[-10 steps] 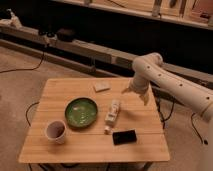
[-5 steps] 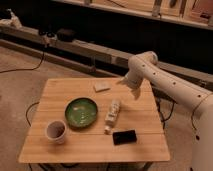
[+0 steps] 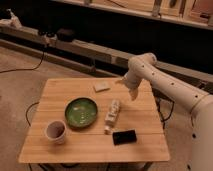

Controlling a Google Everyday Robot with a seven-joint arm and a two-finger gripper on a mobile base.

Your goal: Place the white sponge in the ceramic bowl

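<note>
The white sponge [image 3: 101, 86] lies flat on the far part of the wooden table, behind the ceramic bowl. The ceramic bowl [image 3: 81, 111] is a wide green dish left of the table's middle, with nothing in it. My gripper [image 3: 131, 90] hangs from the white arm over the table's far right part. It is to the right of the sponge, apart from it, and holds nothing that I can see.
A white bottle with a label [image 3: 112, 114] lies on its side just right of the bowl. A pale mug [image 3: 55, 131] stands at the front left. A flat black object [image 3: 124, 136] lies near the front edge. A low shelf runs behind the wooden table [image 3: 60, 90].
The arm has swung left and a little toward the table's far edge, bringing the gripper closer to the sponge. The objects on the table have not moved.
</note>
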